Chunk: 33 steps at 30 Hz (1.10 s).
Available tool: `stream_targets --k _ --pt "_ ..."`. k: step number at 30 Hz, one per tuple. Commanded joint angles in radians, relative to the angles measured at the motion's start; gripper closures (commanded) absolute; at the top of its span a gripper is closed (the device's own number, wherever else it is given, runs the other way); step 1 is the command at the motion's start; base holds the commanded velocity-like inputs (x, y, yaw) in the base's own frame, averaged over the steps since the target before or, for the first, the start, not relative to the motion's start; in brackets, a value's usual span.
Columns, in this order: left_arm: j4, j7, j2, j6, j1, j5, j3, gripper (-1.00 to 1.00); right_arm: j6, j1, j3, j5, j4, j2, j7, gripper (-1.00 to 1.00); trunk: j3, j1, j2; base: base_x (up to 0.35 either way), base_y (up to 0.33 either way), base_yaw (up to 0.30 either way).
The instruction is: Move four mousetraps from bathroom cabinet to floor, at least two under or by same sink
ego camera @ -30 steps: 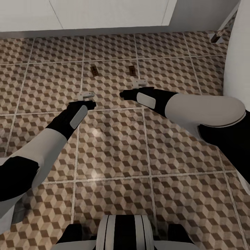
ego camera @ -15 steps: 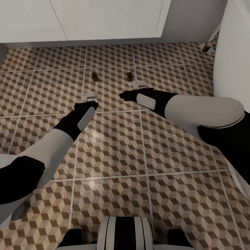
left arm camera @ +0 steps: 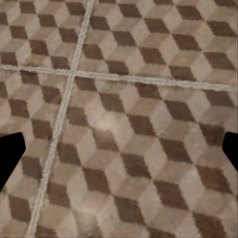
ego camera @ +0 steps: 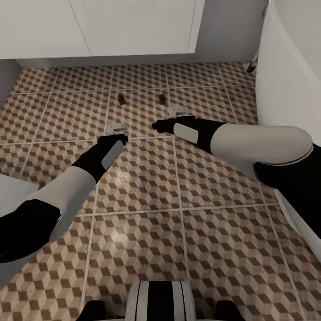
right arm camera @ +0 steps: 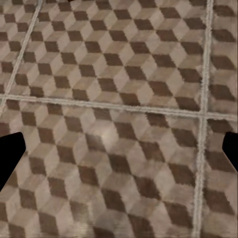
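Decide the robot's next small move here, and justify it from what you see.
Probably pull the arms back and go for the remaining traps. Two mousetraps already lie on the bathroom floor, and the left gripper and right gripper both look open, with nothing between their fingers.

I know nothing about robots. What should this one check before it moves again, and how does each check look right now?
1. Left claw open and empty: ok, its tips sit wide apart over bare tiles.
2. Right claw open and empty: ok, same picture.
3. Left trap and right trap lying on the patterned floor: ok, flat and apart from each other.
4. Claws clear of the traps: ok, both hover short of them.
5. All four traps down: cannot tell, I count two.
6. The two traps under or beside the sink: cannot tell, I cannot make out a basin above them.
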Motion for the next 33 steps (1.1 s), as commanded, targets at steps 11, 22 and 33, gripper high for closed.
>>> stream_targets --k 11,22,33 --pt "0.064 -0.018 0.001 -0.008 -0.001 0.006 -0.006 -1.00 -0.022 -0.001 0.004 -0.002 -0.064 0.000 -0.086 -1.00 0.042 -0.006 0.002 -0.162 -0.048 0.000" --pt "0.122 -0.018 0.002 -0.033 -0.001 0.011 -0.005 -1.00 -0.059 0.001 0.009 -0.002 -0.133 0.000 -0.135 -1.00 0.085 -0.011 0.005 -0.042 -0.003 0.000" --pt "0.233 -0.021 0.004 -0.117 -0.001 0.009 -0.004 -1.00 -0.102 0.001 0.010 -0.002 -0.237 -0.001 -0.144 -1.00 0.127 -0.015 0.007 -0.243 0.000 0.000"
